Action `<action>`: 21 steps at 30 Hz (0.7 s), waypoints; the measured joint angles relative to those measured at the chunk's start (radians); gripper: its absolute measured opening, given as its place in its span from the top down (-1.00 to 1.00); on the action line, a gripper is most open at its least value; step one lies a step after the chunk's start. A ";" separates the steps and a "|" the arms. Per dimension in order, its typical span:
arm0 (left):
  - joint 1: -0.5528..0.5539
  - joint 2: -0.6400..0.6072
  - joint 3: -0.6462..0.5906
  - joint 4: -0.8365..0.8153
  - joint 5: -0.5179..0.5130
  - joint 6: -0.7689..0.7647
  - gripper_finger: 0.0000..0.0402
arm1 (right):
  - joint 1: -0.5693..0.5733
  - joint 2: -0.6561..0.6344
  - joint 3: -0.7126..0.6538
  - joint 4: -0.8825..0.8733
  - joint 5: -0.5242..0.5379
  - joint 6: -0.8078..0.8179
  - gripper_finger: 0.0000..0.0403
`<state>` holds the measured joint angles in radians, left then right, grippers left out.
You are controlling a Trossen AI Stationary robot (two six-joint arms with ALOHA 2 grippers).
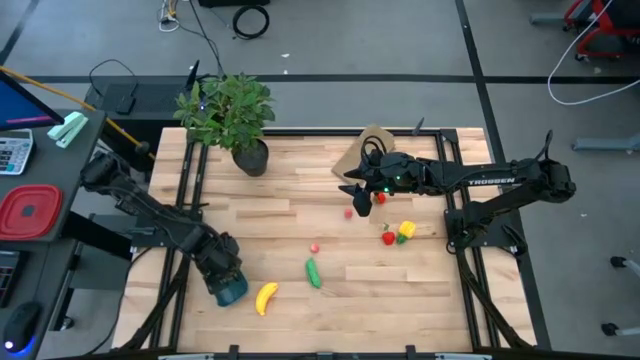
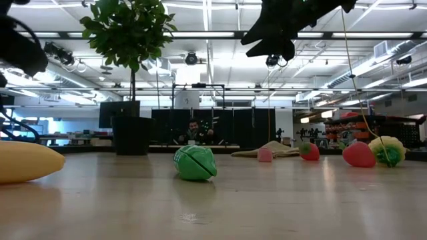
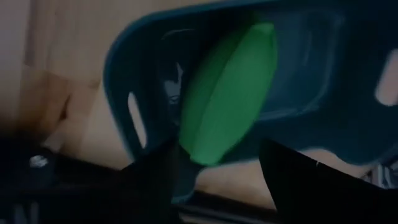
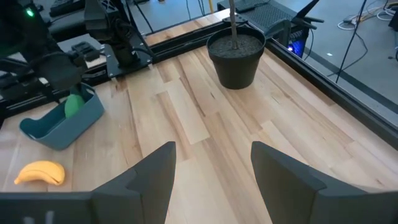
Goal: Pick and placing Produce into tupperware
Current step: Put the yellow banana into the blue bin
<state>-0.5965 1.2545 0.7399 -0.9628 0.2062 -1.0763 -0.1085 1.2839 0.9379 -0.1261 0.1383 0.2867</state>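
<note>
The blue tupperware (image 1: pixel 231 291) stands near the table's near left corner, and a green piece (image 3: pixel 227 93) lies slanted inside it, one end up against its wall (image 4: pixel 74 104). My left gripper (image 3: pixel 217 186) hovers open right above the tub, pointing down. On the table next to the tub lies the yellow banana (image 1: pixel 266 297). Farther right lie a green piece (image 1: pixel 313 272) and small red, pink and yellow pieces (image 1: pixel 397 233). Above the table's far right part my right gripper (image 4: pixel 211 180) is open, with nothing between its fingers.
A potted leafy plant (image 1: pixel 235 120) stands at the far left of the table and a tan crumpled bag or cloth at the far middle. A red square container (image 1: pixel 28 212) sits off the table to the left. Bare wood lies in the middle.
</note>
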 joint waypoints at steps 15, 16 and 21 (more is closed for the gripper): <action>0.216 0.000 0.252 0.179 -0.241 0.416 0.04 | 0.000 0.000 0.000 0.000 0.000 0.007 -0.09; 0.239 0.000 0.259 0.215 -0.244 0.433 0.04 | 0.000 0.000 0.000 0.000 0.000 0.008 -0.09; 0.321 0.003 0.276 0.272 -0.227 0.406 0.05 | 0.000 0.000 0.000 0.000 0.000 0.009 -0.09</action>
<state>-0.2750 1.2575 1.0155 -0.6904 -0.0206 -0.6699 -0.1085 1.2839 0.9379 -0.1261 0.1383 0.2955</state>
